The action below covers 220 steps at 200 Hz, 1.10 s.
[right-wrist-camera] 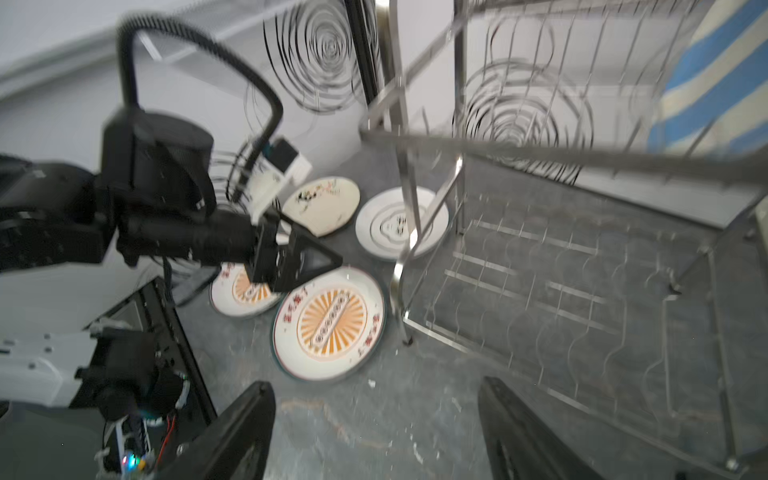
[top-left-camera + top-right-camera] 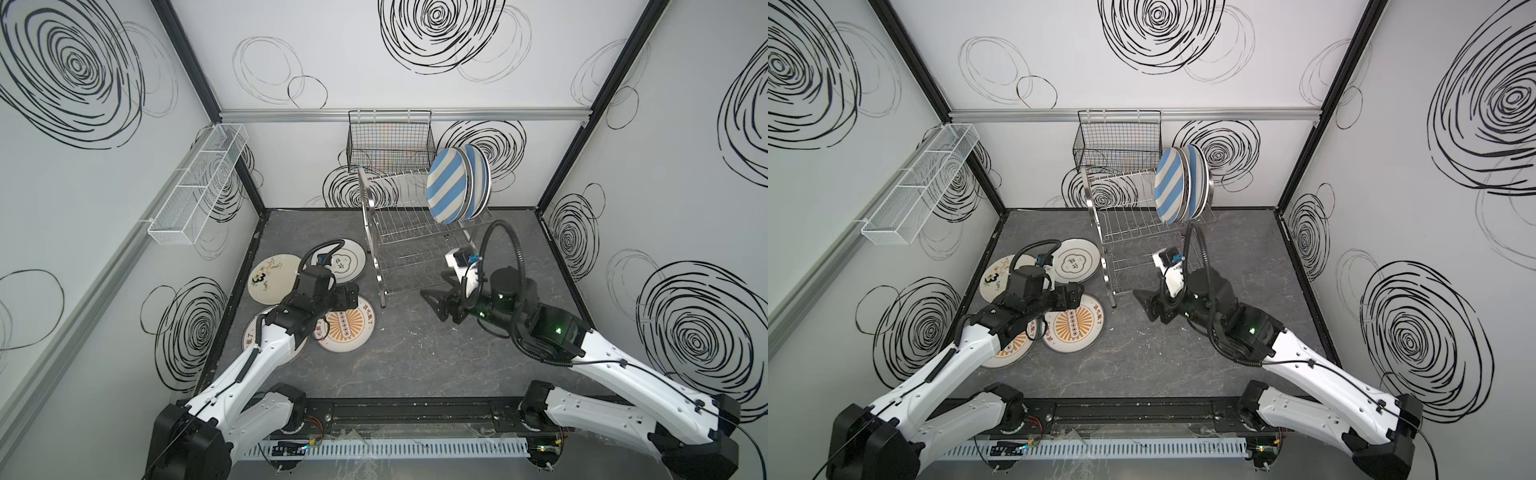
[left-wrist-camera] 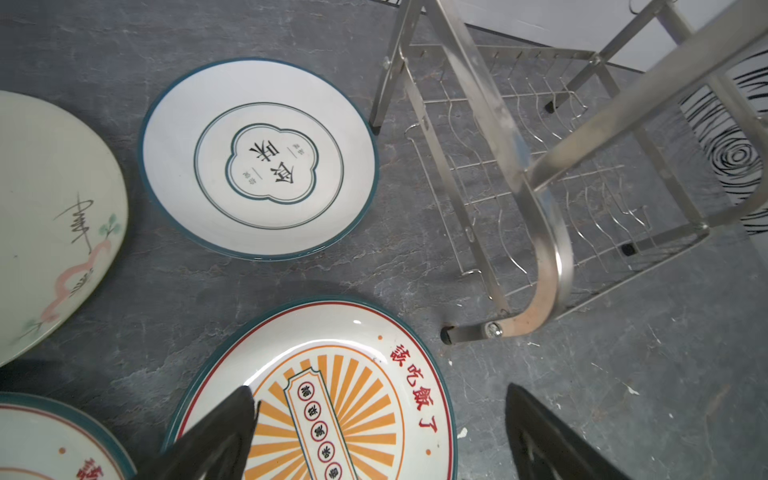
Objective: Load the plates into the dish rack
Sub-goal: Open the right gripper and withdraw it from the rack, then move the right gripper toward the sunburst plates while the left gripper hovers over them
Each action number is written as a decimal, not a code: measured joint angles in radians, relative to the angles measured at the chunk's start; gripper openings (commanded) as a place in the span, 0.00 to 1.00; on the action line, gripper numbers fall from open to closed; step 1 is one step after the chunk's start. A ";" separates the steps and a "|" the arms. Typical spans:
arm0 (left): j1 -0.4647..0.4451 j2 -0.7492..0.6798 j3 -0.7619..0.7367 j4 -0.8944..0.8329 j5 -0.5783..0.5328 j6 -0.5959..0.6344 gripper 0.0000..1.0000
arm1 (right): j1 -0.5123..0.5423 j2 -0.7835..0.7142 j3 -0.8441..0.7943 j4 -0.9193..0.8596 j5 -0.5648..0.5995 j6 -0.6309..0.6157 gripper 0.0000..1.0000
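Orange-sunburst plate [image 2: 347, 328] lies flat on the grey floor [image 2: 415, 361] just beside the dish rack [image 2: 366, 216]. Our left gripper [image 3: 379, 390] hovers over it, claw wide and empty, one finger above its face, the other past its rim. We judge a low, tilted bite on that rim safest. Our right gripper [image 1: 376, 382] hangs wide, empty; blue-striped plates [image 2: 451, 187] stand in the upper tier.

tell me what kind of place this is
Probably a robot test cell, not a kitchen: swirl-printed panel walls box in a grey tabletop, two arms are mounted at its front edge, and a dish rack and plates are staged on it.
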 measured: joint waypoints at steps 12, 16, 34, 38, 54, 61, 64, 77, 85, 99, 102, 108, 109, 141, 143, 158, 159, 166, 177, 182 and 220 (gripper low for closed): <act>-0.003 0.010 -0.013 0.002 -0.032 -0.027 0.96 | 0.014 -0.047 -0.107 0.024 -0.006 0.046 0.84; -0.003 0.017 -0.015 0.001 -0.042 -0.034 0.96 | 0.016 -0.065 -0.145 0.034 -0.008 0.062 0.84; -0.001 0.056 -0.020 0.000 -0.077 -0.055 0.96 | 0.021 -0.126 -0.265 0.078 -0.021 0.129 0.84; 0.000 0.066 -0.021 0.000 -0.084 -0.059 0.96 | 0.021 -0.136 -0.283 0.087 -0.025 0.143 0.84; 0.003 0.096 -0.024 0.005 -0.104 -0.068 0.96 | 0.021 -0.166 -0.346 0.125 -0.051 0.193 0.84; 0.006 0.106 -0.026 0.010 -0.111 -0.071 0.96 | 0.021 -0.172 -0.365 0.138 -0.063 0.211 0.84; 0.008 0.110 -0.027 0.012 -0.114 -0.072 0.96 | 0.021 -0.175 -0.372 0.143 -0.066 0.219 0.84; 0.019 0.123 -0.033 0.025 -0.124 -0.077 0.96 | 0.021 -0.176 -0.397 0.158 -0.084 0.247 0.85; 0.029 0.130 -0.038 0.031 -0.127 -0.080 0.96 | 0.021 -0.175 -0.412 0.166 -0.089 0.267 0.85; 0.053 0.142 -0.052 0.038 -0.129 -0.083 0.96 | 0.021 -0.174 -0.432 0.169 -0.095 0.290 0.86; 0.057 0.145 -0.056 0.040 -0.129 -0.083 0.96 | 0.021 -0.174 -0.436 0.171 -0.097 0.293 0.86; 0.066 0.148 -0.064 0.043 -0.130 -0.085 0.96 | 0.021 -0.173 -0.444 0.173 -0.100 0.302 0.86; 0.067 0.149 -0.064 0.043 -0.130 -0.085 0.96 | 0.021 -0.173 -0.446 0.174 -0.100 0.304 0.86; 0.091 0.179 -0.077 0.061 -0.129 -0.091 0.96 | 0.021 -0.184 -0.500 0.210 -0.114 0.340 0.88; 0.093 0.182 -0.077 0.062 -0.129 -0.091 0.96 | 0.021 -0.185 -0.502 0.211 -0.114 0.341 0.88; 0.104 0.208 -0.077 0.074 -0.127 -0.091 0.96 | 0.021 -0.194 -0.519 0.218 -0.120 0.355 0.89; 0.105 0.208 -0.077 0.076 -0.127 -0.092 0.96 | 0.021 -0.195 -0.520 0.218 -0.121 0.356 0.88; 0.108 0.221 -0.077 0.086 -0.126 -0.092 0.96 | 0.021 -0.197 -0.521 0.220 -0.124 0.358 0.89; 0.113 0.243 -0.076 0.104 -0.121 -0.094 0.96 | 0.021 -0.199 -0.521 0.229 -0.130 0.360 0.89; 0.114 0.255 -0.074 0.111 -0.118 -0.095 0.96 | 0.021 -0.200 -0.521 0.232 -0.132 0.361 0.89; 0.129 0.356 -0.038 0.152 -0.097 -0.093 0.96 | 0.020 -0.202 -0.527 0.251 -0.146 0.362 0.89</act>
